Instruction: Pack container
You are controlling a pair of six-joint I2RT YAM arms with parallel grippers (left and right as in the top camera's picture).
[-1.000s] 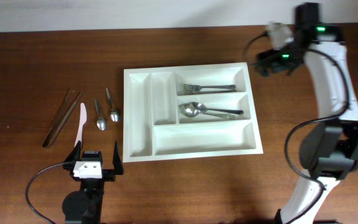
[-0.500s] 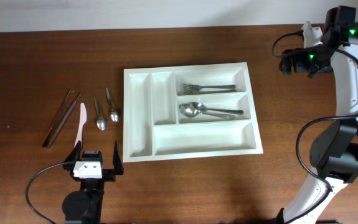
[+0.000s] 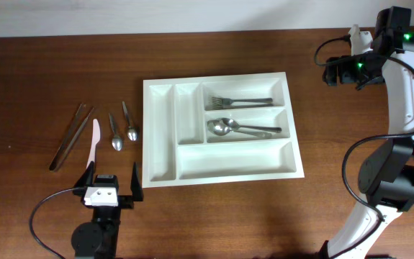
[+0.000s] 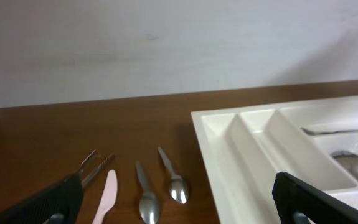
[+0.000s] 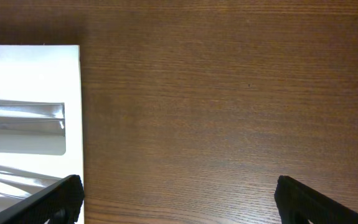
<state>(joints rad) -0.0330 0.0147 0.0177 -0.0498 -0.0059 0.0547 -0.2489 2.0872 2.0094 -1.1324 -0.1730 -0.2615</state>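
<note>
Your 2 grippers are standing wide open, gripping nothing: left gripper [image 3: 111, 178] sitting at lower left, right gripper [image 3: 329, 73] hovering upper right, apart from the container [image 3: 162, 129].

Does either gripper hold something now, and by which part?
Nothing is held. The left gripper is open above the brown wooden table; the right gripper is open too, right of the large white plastic cutlery tray.

The table [image 3: 351, 137] is bare wood between the container [image 3: 235, 160] and the right gripper [image 3: 327, 73], so there is room to pass. On the container's left side, tongs [image 3: 68, 138], a white knife [image 3: 93, 144] and two spoons [image 3: 118, 144] lie close together with thin gaps. The left gripper [image 3: 113, 178], jaws wide apart, sits just in front of the white knife.
</note>
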